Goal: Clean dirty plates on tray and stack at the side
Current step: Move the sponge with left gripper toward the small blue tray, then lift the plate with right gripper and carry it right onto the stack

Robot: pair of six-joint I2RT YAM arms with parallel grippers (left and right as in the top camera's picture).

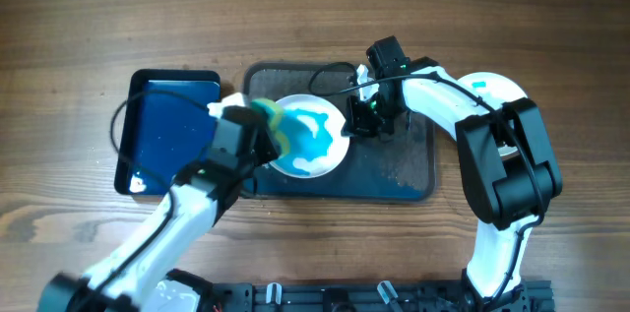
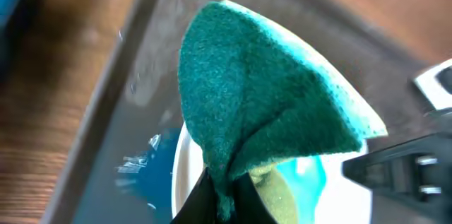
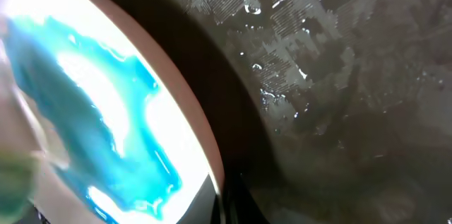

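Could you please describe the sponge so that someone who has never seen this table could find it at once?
Start at the large dark tray in the middle and find the white plate smeared with blue. At the plate's left rim, the left gripper pinches the folded sponge: the only soft thing there, dark green on one face, yellowish on the other.

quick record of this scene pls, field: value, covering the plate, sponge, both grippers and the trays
plate: one of two in view, white with blue smears, on the large dark tray
sponge: green and yellow, over the plate's left part
left gripper: shut on the sponge
right gripper: at the plate's right rim, apparently clamped on it
tray surface: wet, with droplets beside the plate
other: smaller black tray with blue inside, left of the large one, on the wooden table
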